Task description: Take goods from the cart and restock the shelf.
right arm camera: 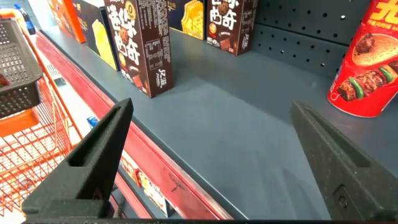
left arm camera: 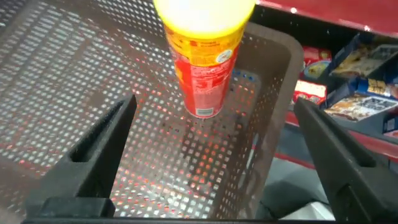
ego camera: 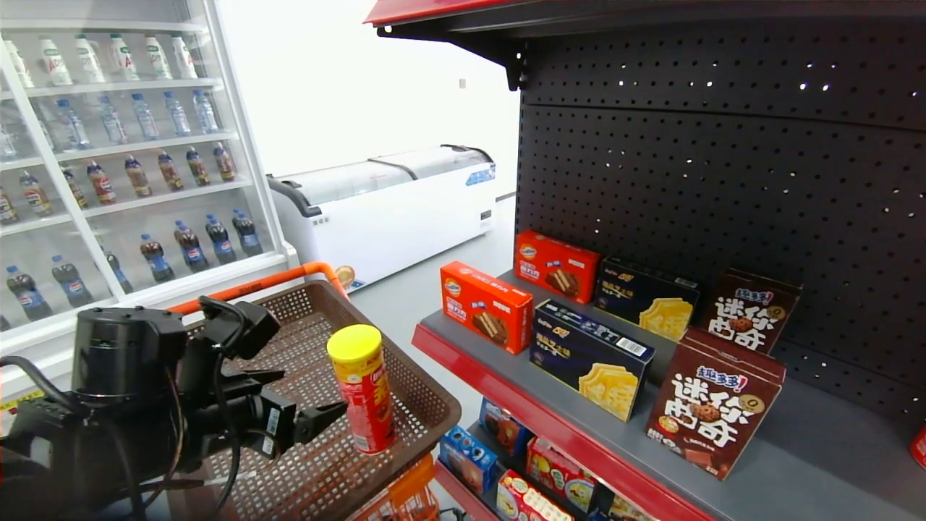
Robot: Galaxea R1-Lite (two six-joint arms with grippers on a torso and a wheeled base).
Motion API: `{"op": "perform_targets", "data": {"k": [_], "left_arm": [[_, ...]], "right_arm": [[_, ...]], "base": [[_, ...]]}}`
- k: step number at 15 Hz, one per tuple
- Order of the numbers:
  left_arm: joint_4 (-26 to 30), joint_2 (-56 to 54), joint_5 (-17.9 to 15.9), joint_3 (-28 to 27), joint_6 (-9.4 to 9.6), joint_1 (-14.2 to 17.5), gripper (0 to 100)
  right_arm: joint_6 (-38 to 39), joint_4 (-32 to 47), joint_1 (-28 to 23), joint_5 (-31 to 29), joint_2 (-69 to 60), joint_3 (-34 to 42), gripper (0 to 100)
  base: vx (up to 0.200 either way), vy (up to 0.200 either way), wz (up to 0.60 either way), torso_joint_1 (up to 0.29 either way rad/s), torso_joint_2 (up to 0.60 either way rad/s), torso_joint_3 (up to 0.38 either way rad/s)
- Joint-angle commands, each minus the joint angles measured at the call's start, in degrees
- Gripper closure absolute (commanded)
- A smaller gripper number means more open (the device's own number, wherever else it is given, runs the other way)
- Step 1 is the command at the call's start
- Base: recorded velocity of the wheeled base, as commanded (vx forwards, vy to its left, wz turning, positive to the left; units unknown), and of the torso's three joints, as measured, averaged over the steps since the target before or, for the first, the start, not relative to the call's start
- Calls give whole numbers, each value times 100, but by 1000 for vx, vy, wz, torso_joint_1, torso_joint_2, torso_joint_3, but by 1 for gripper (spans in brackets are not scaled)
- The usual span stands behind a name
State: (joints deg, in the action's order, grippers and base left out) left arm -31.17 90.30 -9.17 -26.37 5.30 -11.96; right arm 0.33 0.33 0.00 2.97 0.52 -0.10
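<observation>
A red chip can with a yellow lid [ego camera: 364, 394] stands upright in the brown mesh basket [ego camera: 416, 383] of the orange-handled cart. My left gripper [ego camera: 318, 418] is level with the can's lower half, just short of it and not touching. In the left wrist view the open gripper [left arm camera: 214, 106] has its fingers [left arm camera: 99, 143] spread wide, and the can [left arm camera: 205, 56] stands just beyond the gap. My right gripper [right arm camera: 211, 109] is open over a bare stretch of the grey shelf board [right arm camera: 236, 143], holding nothing. Another red can [right arm camera: 367, 62] stands on that shelf near the pegboard.
Orange [ego camera: 486, 305], navy [ego camera: 589, 358] and brown [ego camera: 712, 401] snack boxes stand in rows on the shelf [ego camera: 506, 365], with its red front edge close to the basket. More boxes fill the lower shelf [ego camera: 506, 449]. A drinks cooler [ego camera: 123, 166] and a chest freezer [ego camera: 391, 210] stand behind.
</observation>
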Motion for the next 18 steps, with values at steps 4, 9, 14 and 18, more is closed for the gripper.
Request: {"op": "perform_targets", "data": {"k": [4, 9, 14, 18], "left_arm": [[-970, 1509, 11, -9, 23, -333, 0], [-2613, 2291, 275, 396, 146, -439, 0], [-3993, 2721, 284, 993, 630, -219, 0], [-4424, 3020, 284, 879, 630, -158, 0]], "right_arm": [[2, 2, 0, 1, 9, 1, 0], [2, 2, 0, 1, 9, 10, 0], [2, 2, 0, 1, 9, 1, 0], [2, 2, 0, 1, 9, 10, 0]], "base": [[0, 0, 0, 0, 0, 0], [0, 0, 0, 0, 0, 0], [0, 0, 0, 0, 0, 0], [0, 0, 0, 0, 0, 0]]}}
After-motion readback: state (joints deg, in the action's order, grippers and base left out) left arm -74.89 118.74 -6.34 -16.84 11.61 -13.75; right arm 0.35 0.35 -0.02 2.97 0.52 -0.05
